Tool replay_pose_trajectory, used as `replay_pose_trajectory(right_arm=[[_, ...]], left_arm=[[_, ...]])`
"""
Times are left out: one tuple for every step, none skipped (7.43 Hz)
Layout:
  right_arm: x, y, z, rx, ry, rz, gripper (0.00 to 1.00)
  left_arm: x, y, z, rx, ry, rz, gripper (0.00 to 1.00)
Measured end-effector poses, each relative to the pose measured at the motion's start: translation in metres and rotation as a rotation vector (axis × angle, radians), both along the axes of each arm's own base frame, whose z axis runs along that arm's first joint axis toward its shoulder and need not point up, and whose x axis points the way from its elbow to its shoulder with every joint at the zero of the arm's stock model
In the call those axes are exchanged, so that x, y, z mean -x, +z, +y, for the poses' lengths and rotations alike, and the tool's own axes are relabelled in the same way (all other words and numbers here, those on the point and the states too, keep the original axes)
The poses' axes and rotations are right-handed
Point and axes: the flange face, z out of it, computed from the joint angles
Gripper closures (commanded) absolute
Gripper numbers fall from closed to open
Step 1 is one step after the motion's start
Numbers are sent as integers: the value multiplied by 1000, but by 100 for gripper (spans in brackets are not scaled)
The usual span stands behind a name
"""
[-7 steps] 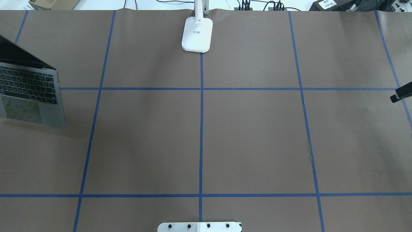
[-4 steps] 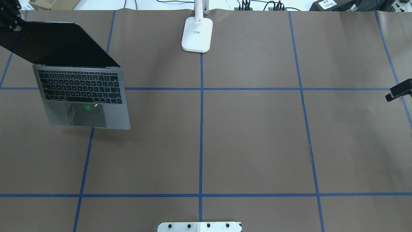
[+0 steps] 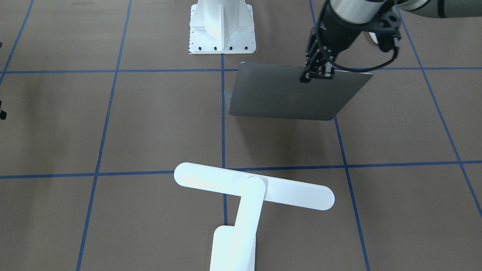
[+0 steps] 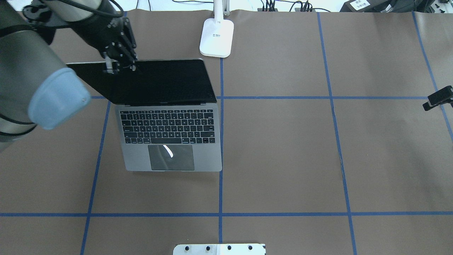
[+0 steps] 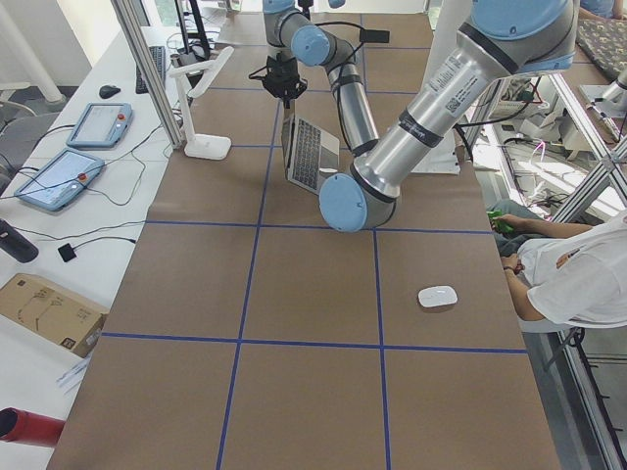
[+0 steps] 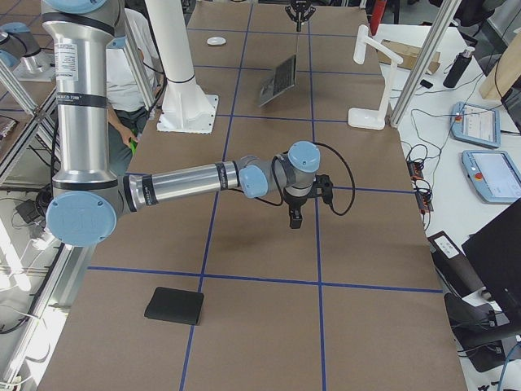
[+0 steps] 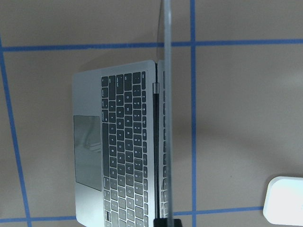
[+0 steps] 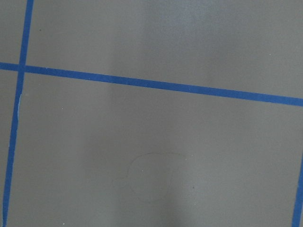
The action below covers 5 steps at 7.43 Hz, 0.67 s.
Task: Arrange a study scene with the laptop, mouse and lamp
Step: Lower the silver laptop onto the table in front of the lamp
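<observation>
The space-grey laptop (image 4: 170,141) is open, screen dark, and hangs just left of the centre line, its shadow on the paper below. My left gripper (image 4: 118,65) is shut on the top edge of its lid, also in the front view (image 3: 316,73). The left wrist view shows the keyboard (image 7: 128,151) with the lid edge-on. The white lamp's base (image 4: 216,37) stands at the far middle; its bar head (image 3: 254,186) reaches over the table. The white mouse (image 5: 437,297) lies near the robot's left end. My right gripper (image 4: 437,98) hovers at the right edge; it is empty, but whether it is open or closed is unclear.
Brown paper with blue tape lines covers the table (image 4: 283,159). The white robot pedestal (image 3: 222,26) stands at the near middle edge. A black square mat (image 6: 174,305) lies near the robot's right end. A seated person (image 5: 578,274) is beside the table.
My left arm has carried the open laptop rightward from the table's left edge to just left of the centre line. The right gripper has barely shifted.
</observation>
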Motion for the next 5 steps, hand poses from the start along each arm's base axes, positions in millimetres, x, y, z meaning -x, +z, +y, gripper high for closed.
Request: replay_pose_trajectory(right_arm=[[0,0,0,0,1,1,1],[0,2,-1,3,1,3,1],[0,4,-1,6,0,4,1],[0,5,-1,9,0,5,1],[0,6,-1,11,0,5,1]], left_arm=[[-31,-19,-11,4,10,-27,100],[-60,-33,-21,6,22,-54,100],[-82,-39,-29,0,30,-75,100],[-98,-40,-39,-8,33,-82,100],[-112,-39,-51,-16,35,-81,100]])
